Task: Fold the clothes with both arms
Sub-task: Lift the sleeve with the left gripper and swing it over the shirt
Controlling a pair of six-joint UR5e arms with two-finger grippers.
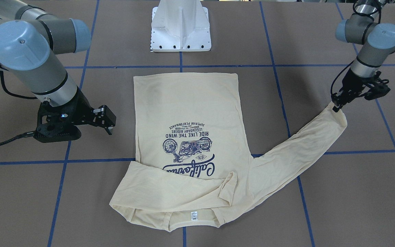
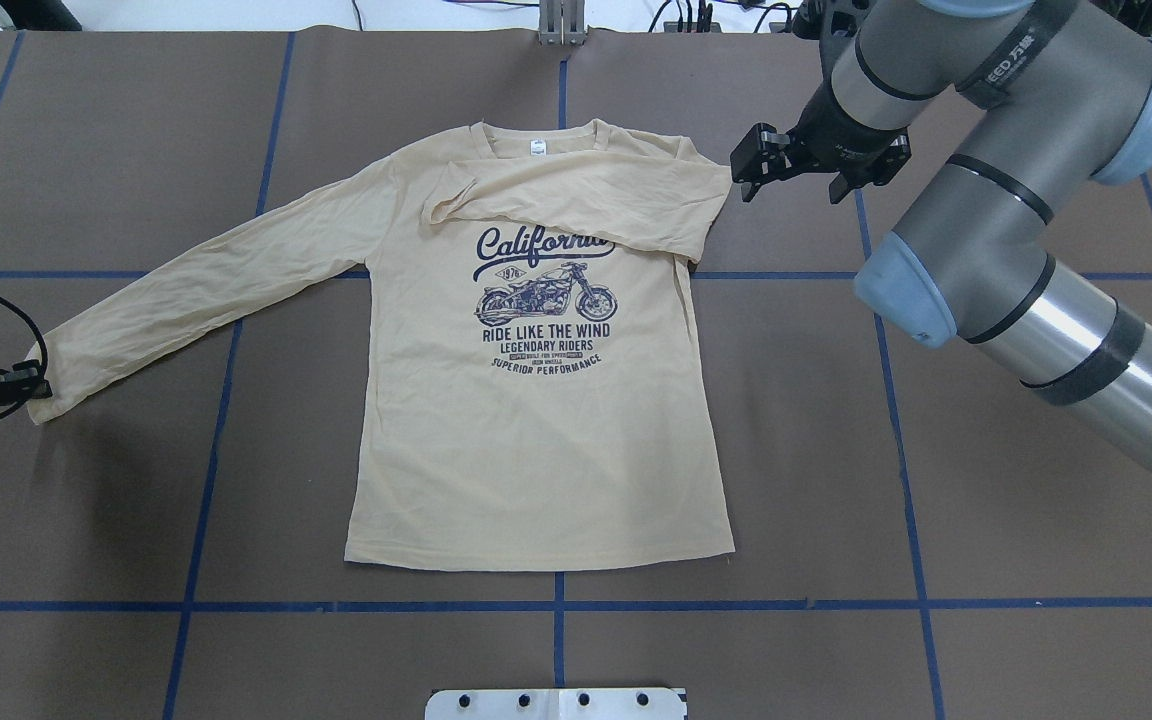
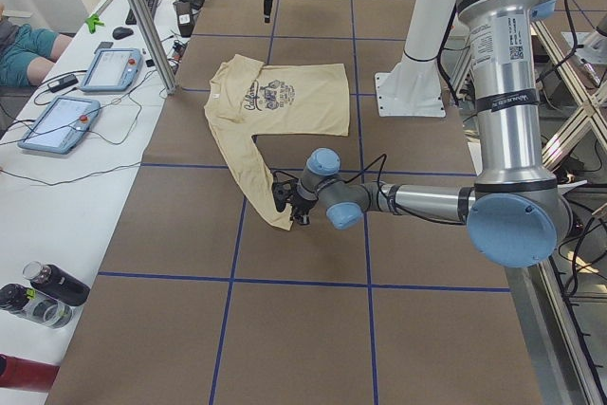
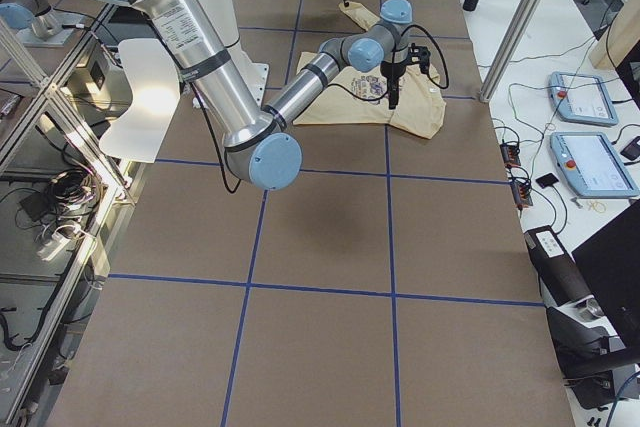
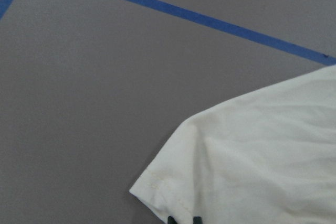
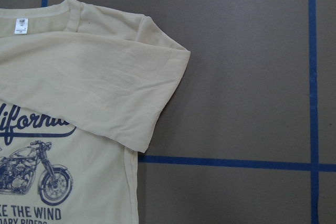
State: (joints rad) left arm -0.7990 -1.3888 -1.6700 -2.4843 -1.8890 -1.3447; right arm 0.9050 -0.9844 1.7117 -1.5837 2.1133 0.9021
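Lying flat and print-up on the brown table, the T-shirt has its folded sleeve laid across the chest and its straight sleeve stretched out sideways. The left gripper pinches the straight sleeve's cuff. The right gripper hovers just beside the folded shoulder; its jaws are wide open.
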